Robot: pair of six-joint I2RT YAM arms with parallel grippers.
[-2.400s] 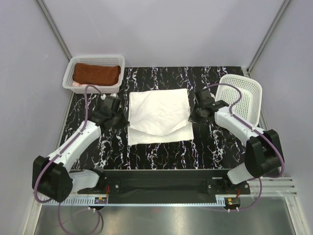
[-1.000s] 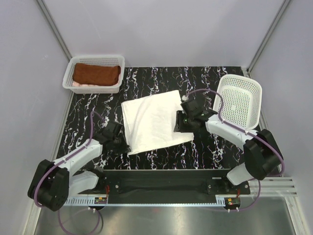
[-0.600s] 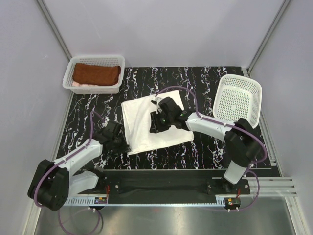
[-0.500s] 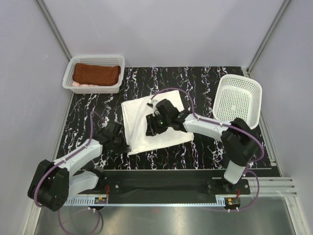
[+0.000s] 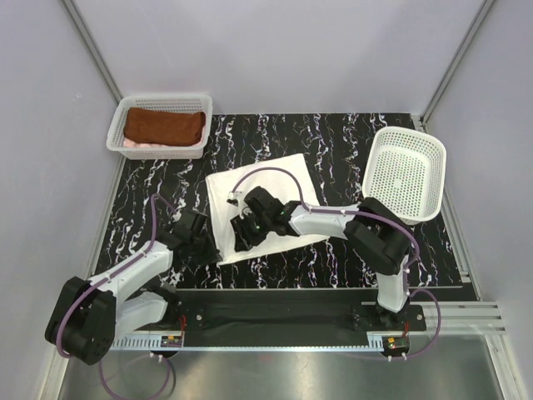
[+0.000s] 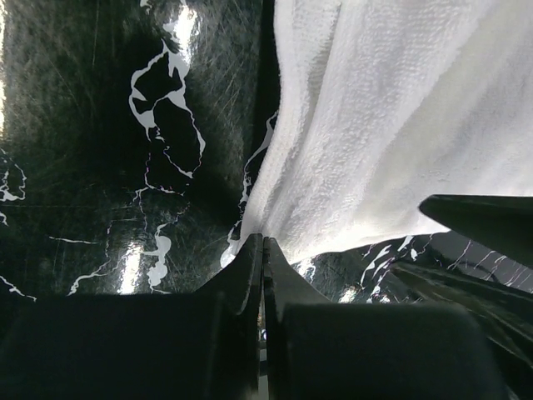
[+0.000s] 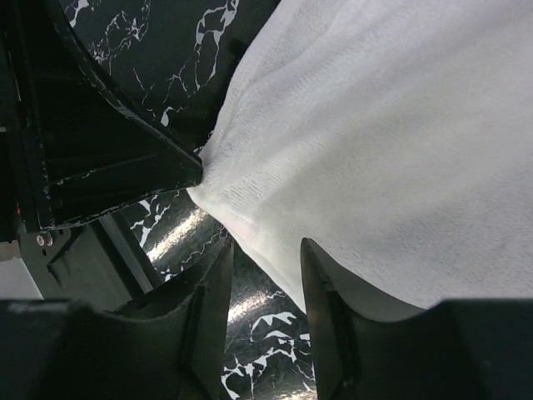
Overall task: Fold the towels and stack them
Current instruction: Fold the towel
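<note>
top external: white towel [image 5: 223, 190] folded, skewed

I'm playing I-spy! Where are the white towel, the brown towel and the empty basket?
white towel [image 6: 400, 108]: left wrist view, middle of the cloth.
brown towel [image 5: 164, 127]: top view, middle of its top side.
empty basket [image 5: 404, 175]: top view, bare mesh bottom.

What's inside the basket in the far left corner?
A folded rust-brown towel fills the basket. A sliver of pale pink towel shows beneath it at the near left edge. Anything else under them is covered.
</note>
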